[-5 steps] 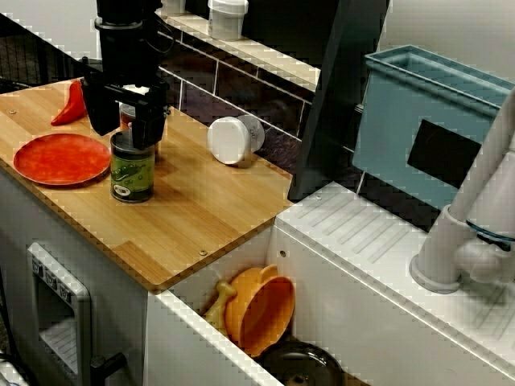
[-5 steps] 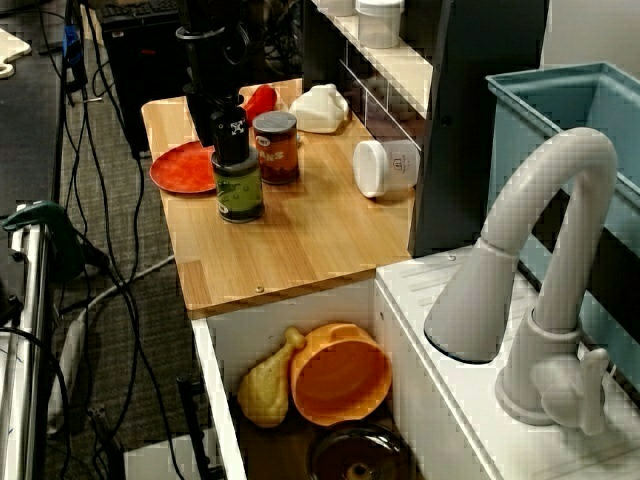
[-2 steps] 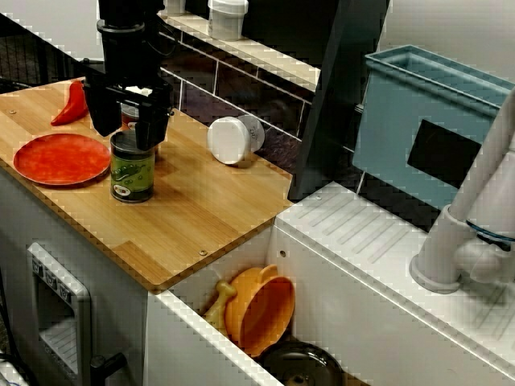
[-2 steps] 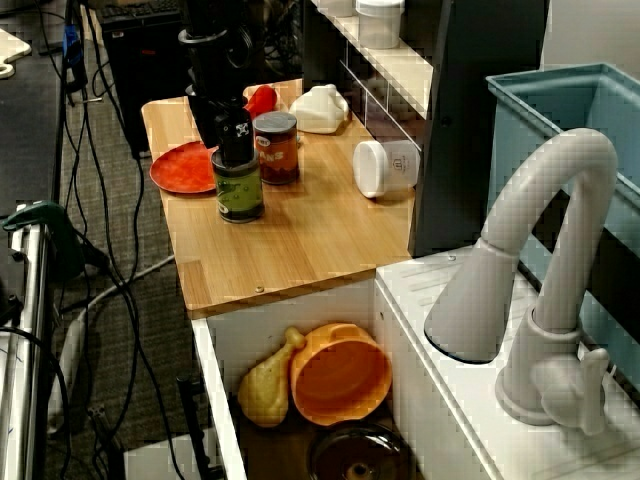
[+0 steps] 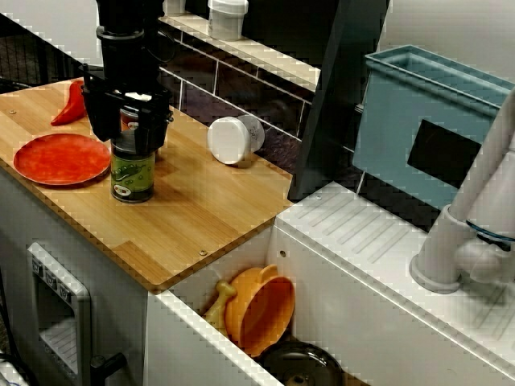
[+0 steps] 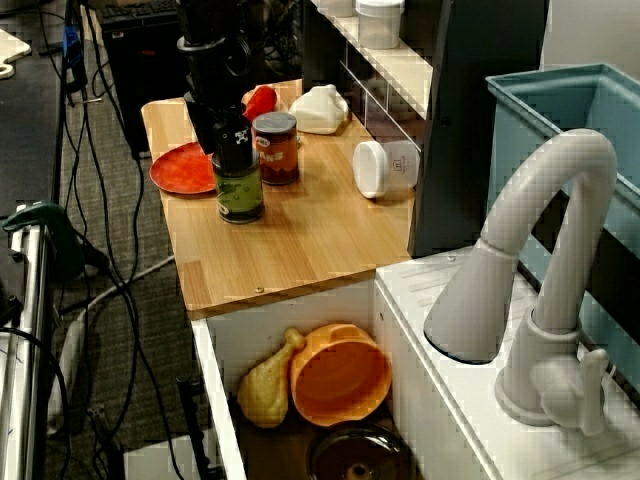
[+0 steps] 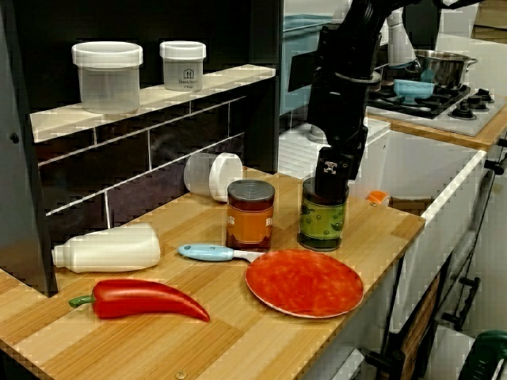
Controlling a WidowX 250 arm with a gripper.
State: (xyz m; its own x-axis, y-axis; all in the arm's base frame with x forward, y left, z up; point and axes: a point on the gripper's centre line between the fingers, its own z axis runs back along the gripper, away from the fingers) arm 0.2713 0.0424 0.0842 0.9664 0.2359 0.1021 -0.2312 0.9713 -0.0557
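Hand (image 5: 129,137) down over the green can (image 5: 133,175), left of centre on the table (image 5: 201,213).
In the high front view, a pepper (image 5: 71,104) lies at the table's upper left, with a plate (image 5: 60,158) just below it. Next right, the green can stands upright near the plate. The hand sits over its top, a finger on each side of the rim; whether they pinch it, I can't tell. In the low view across the table, a brown can (image 7: 250,215) stands just beside the green one. Farther right, a white jar (image 5: 233,139) lies on its side.
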